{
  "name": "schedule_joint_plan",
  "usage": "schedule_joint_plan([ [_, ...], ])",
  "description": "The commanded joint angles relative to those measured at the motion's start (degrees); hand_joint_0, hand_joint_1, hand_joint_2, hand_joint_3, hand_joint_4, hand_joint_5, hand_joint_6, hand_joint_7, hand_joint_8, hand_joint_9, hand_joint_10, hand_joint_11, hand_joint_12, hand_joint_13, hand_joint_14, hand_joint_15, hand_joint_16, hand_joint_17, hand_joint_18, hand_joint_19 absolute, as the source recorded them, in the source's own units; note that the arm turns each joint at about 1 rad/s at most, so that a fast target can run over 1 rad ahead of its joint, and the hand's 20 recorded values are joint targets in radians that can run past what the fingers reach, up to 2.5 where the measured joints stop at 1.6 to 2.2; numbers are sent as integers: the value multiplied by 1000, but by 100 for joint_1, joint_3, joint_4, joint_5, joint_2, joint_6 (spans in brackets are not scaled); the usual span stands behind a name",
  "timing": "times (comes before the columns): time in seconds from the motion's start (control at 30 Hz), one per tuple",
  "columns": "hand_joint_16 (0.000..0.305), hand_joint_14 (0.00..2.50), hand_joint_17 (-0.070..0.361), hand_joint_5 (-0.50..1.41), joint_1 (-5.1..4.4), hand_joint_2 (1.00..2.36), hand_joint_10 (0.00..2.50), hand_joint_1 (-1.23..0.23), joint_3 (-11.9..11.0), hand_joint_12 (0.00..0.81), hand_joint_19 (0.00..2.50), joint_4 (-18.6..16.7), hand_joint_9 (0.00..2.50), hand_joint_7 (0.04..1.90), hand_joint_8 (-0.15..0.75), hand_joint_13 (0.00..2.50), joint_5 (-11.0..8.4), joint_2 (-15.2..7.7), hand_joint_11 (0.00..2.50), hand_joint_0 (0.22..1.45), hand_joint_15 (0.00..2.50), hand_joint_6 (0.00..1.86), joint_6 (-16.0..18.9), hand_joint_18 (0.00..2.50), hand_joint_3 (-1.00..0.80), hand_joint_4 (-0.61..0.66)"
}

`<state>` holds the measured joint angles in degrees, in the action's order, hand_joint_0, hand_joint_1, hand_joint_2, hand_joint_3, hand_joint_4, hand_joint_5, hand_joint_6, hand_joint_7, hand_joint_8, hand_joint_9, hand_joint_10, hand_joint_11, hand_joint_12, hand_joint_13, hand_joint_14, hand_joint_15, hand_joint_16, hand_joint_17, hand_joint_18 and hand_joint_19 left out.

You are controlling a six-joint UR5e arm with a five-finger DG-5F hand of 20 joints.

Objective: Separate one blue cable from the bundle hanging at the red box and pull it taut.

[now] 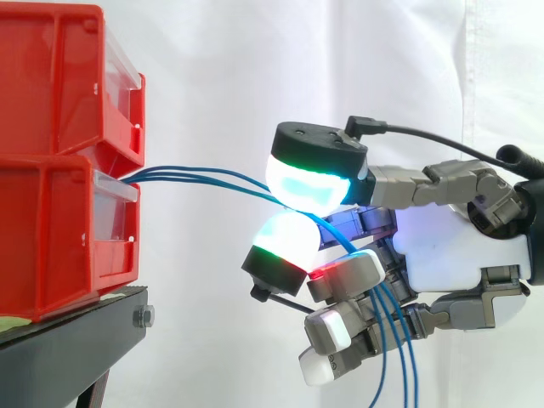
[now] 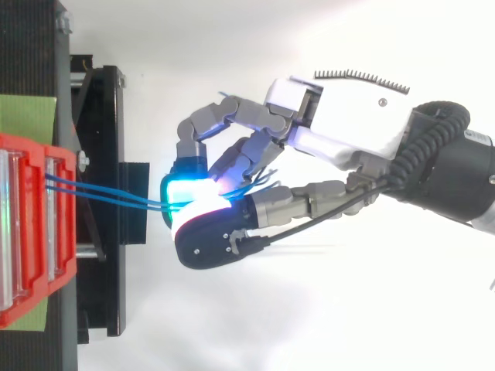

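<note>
Blue cables [image 1: 204,177] run almost level from the gap between the two stacked red bins [image 1: 59,229] to my hand [image 1: 442,246]. Two glowing pads, a cyan one [image 1: 310,183] above and a white-green one [image 1: 285,238] below, pinch the strands where they meet. Several strands lie in the pinch. Behind the pinch the cables [image 1: 399,357] curve over the lower curled fingers and hang slack out of the bottom edge. From above, the cables [image 2: 108,193] stretch from the bins [image 2: 31,224] to the hand [image 2: 348,124].
The bins sit on a black stand [image 1: 68,340] whose frame [image 2: 108,154] juts toward the hand. A white curtain hangs behind. Open air lies between the stand's edge and the hand.
</note>
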<state>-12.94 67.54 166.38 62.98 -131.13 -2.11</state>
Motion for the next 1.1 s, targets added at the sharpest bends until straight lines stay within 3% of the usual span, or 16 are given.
schedule_joint_plan([
  [0.0,42,24,95,-178,2,1000,14,-732,5,353,568,0,1192,1076,244,936,3,-1,1485,578,913,927,0,688,-500,94],
  [0.17,45,24,100,-169,2,1000,66,-580,-4,368,569,0,1194,1110,268,941,12,-1,1427,524,906,902,0,701,-500,115],
  [0.33,43,24,96,-165,11,1000,0,-497,5,356,578,0,1207,1155,252,933,3,-1,1473,579,900,885,0,688,-500,115],
  [0.6,45,24,102,-161,11,1017,82,-705,5,369,561,0,1213,1294,269,947,3,-1,1417,614,904,903,0,714,-149,145],
  [0.7,44,24,98,-162,11,1019,43,-752,5,361,573,0,1216,1321,263,942,3,-1,1445,639,909,912,0,708,-96,105],
  [0.93,41,23,92,-177,11,1013,0,-830,-4,343,561,18,1196,1268,233,924,-5,-1,1484,702,907,930,0,683,-217,20],
  [1.07,40,25,91,-178,11,1006,0,-842,5,338,562,18,1195,1267,229,920,-5,-1,1475,748,901,926,0,678,-401,12],
])
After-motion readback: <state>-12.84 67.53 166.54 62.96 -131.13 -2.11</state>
